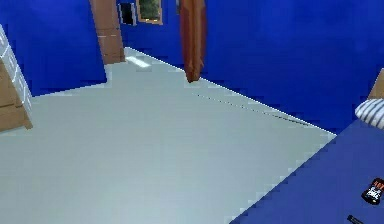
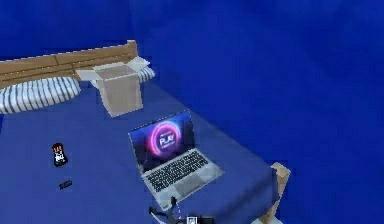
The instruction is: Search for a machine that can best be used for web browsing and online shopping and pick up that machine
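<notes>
Jaws barely peeking in at 6 o'clock of the arm side view, laptop [image 2: 172,155] right behind, so can't tell their gap or whether holding anything. Sits lid-up on the blue bed [image 2: 90,130], near centre. Farther out: cardboard box [image 2: 118,85] at 10, striped pillow [image 2: 38,95] at 9.

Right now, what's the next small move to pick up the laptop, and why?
Probably reach a little farther out toward the open silver laptop with the purple screen. It lies on the blue bed cover, and the fingers show just short of its front edge, so the base seems lined up.
</notes>
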